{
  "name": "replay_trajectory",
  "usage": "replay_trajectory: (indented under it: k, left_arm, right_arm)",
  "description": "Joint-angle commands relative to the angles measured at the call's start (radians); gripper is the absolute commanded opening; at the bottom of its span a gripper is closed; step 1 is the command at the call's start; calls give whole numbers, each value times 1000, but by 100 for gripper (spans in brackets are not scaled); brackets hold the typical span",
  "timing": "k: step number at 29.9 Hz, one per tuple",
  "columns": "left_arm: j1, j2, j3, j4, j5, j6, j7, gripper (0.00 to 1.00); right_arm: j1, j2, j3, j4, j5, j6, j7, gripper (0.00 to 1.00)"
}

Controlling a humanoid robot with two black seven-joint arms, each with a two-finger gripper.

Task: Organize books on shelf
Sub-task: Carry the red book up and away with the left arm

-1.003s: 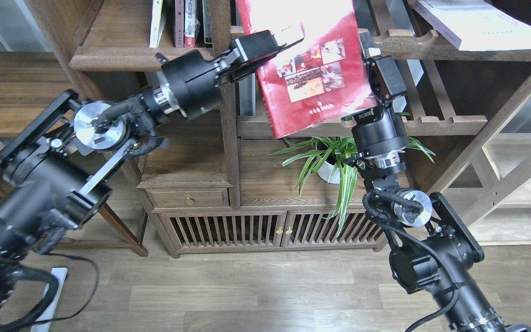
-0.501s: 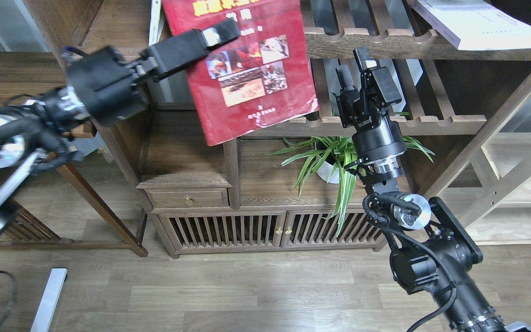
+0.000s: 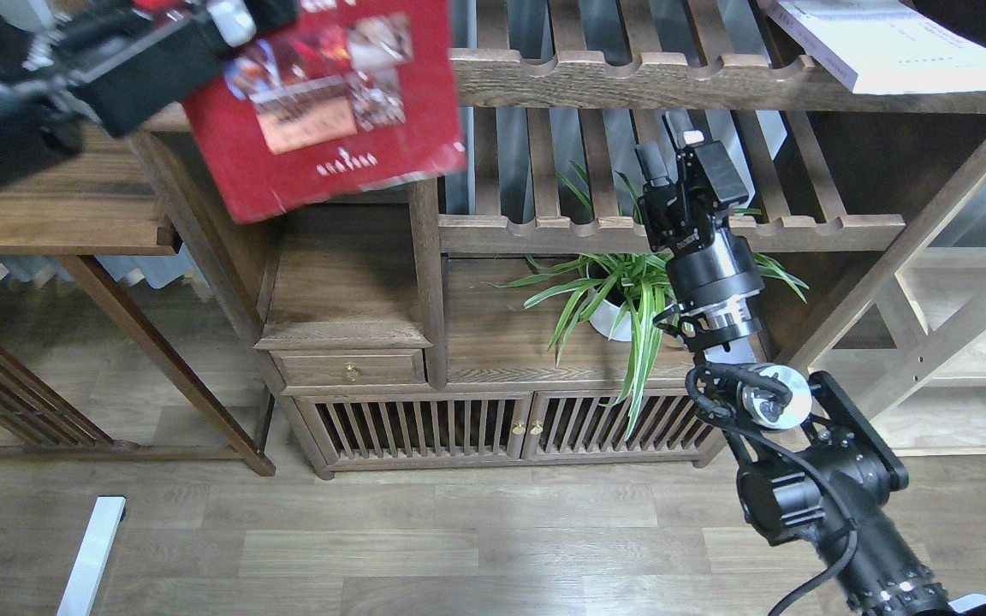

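Bookcase behind; red book (image 3: 330, 111) clamped in left jaws (image 3: 232, 21).

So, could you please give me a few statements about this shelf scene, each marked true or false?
1. The left claw holds the red book. True.
2. The right claw grips a book. False: it is open and holds nothing.
3. A white book lies on the top slatted rack. True.
4. The potted plant stands on the floor. False: it sits inside the cabinet, under the lower rack.
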Motion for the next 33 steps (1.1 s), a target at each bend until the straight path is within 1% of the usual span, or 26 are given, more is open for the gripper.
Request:
replay_trajectory:
  k: [1,9,13,15,18,21,28,31,33]
  left_arm:
    - [61,1,-109,0,44,0,4,0]
    - [291,-5,-390,-1,126,0,9,0]
    - [350,-14,-493,0,178,0,9,0]
    - [373,-31,-517,0,201,0,12,0]
    - [376,-36,-527,3,235,0,20,0]
    - [376,-40,-525,8,267,0,41,0]
    - [361,-91,-493,6,379,0,42,0]
    - [324,-120,-469,12,420,61,42,0]
    - [284,-139,-447,18,463,119,42,0]
  right_arm:
    - [-1,-13,0,-17,-1,0,0,67]
    - [1,-65,0,-23,-1,0,0,67]
    - [-5,-108,1,-25,1,0,0,67]
    - [-9,-122,1,-23,3,0,0,67]
    - [-9,-134,1,-23,3,0,0,67]
    - [-7,-138,3,-23,3,0,-2,67]
    - [1,-151,1,-23,4,0,-2,67]
    - [1,-152,3,-23,4,0,-2,66]
    - [2,-152,3,-23,4,0,-2,66]
